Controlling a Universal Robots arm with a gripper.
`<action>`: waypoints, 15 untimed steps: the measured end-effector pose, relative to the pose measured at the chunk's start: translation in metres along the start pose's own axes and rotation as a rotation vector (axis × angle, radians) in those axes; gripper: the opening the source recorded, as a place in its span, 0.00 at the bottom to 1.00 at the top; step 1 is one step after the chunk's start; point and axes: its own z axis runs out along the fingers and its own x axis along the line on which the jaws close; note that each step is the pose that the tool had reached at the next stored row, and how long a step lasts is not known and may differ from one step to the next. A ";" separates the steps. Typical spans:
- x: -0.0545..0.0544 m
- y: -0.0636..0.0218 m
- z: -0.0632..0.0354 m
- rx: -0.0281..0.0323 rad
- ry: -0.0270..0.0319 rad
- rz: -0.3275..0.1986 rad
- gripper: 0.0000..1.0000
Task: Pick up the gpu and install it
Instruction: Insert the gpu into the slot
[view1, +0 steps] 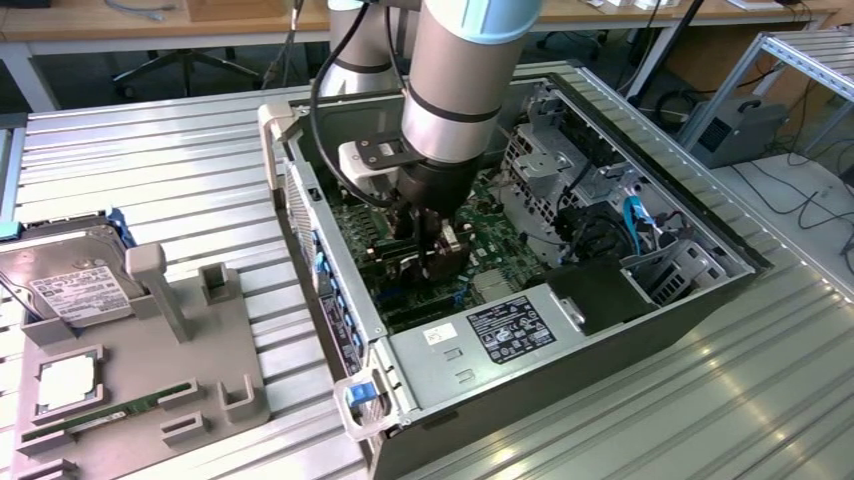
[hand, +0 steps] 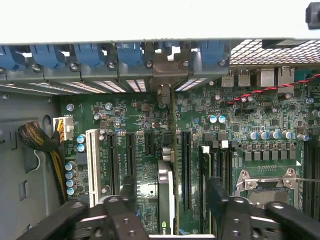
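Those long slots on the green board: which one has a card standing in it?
The slot between the gripper's fingers: the gpu stands in it on edge. The white slot and the black slots beside it are bare.

Silver-grey cylindrical arm (view1: 454, 90) with black joint band, black cable along it, pale wrist block, black wrist section; claw (view1: 430, 262) black with dark fingers (hand: 125, 210).
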 end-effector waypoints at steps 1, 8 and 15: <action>0.000 0.0000 0.0000 0.0000 0.0001 0.000 0.70; -0.001 0.0001 -0.0139 0.0000 0.0001 0.000 0.70; -0.002 0.0004 -0.0436 0.0000 0.0001 0.000 0.70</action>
